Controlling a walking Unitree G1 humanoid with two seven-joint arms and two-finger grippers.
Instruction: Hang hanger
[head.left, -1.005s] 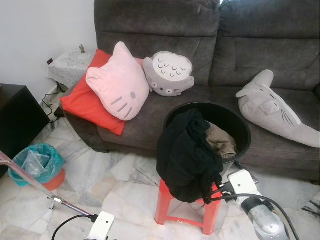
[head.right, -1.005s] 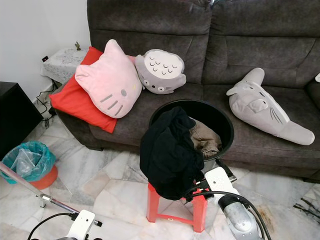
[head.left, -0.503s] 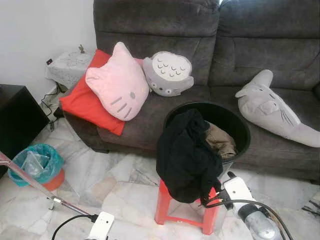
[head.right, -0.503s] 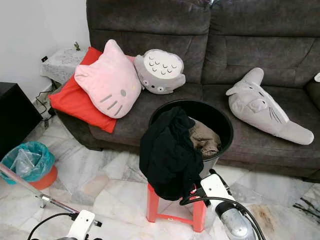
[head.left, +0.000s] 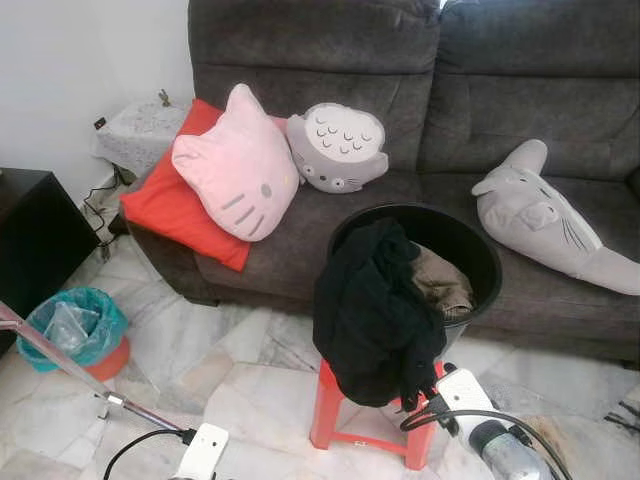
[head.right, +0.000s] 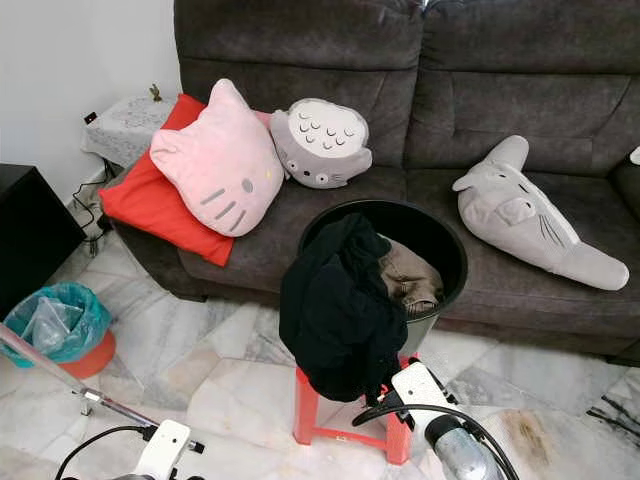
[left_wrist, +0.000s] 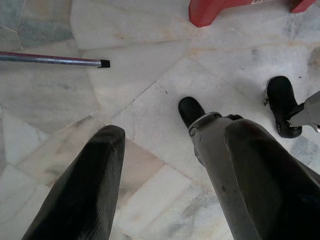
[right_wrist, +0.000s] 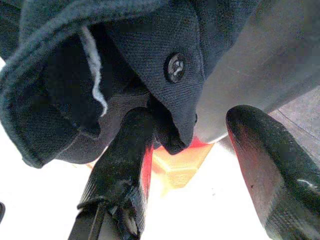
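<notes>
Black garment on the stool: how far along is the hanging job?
Done: nothing visibly hung. In hand: right end effector is open at the hem of the black garment, which drapes from the black basket over the red stool. Left end effector is open above the floor. Left: grasp, lift, hang.

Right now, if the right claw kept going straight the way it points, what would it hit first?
Most likely the black shirt draped over the red stool: the open right claw points at its hanging hem, with one finger apparently already against the cloth. Depth is unclear.
</notes>
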